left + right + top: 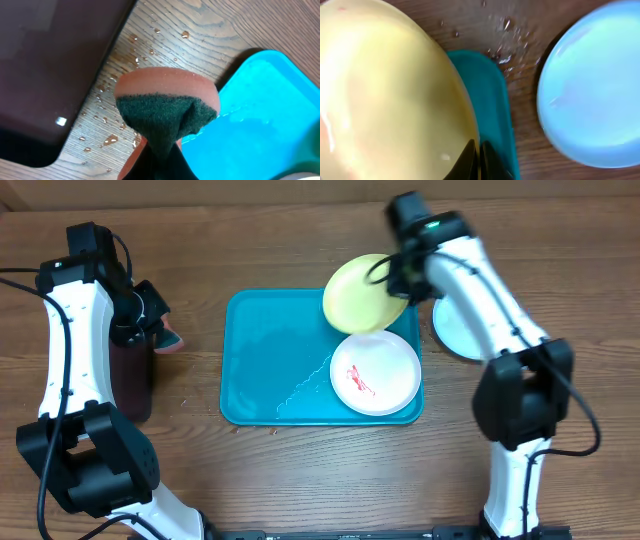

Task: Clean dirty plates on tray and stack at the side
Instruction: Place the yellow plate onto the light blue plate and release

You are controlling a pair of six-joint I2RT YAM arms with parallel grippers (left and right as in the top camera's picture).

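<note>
We see the right gripper [479, 156] pinched narrow on the rim of the yellow-green plate [362, 294], holding it tilted above the far right corner of the turquoise tray [265, 350]. In the right wrist view its 2 fingers meet at the plate's edge, with the tray's corner just beside it.

1 plate lies in the tray: the white plate [375, 373], flat at the right end, with a red smear [360, 378] near its centre. From overhead, the held plate overlaps the white plate's far edge; we cannot tell whether they touch. The tray's left half shows a wet sheen.

The light blue plate [452, 330] lies flat on the table [300, 470], outside the tray and just beside its right rim. The right arm partly hides it in the overhead view.

The left gripper [156, 155] is to the left of the tray, clamped on a sponge [167, 107], its green scouring face toward the wrist camera and its pinkish body behind. The sponge is over the wood between the dark maroon tray [130, 380] and the turquoise tray. Water droplets [107, 140] dot the table there. The sponge does not touch the wood.
</note>
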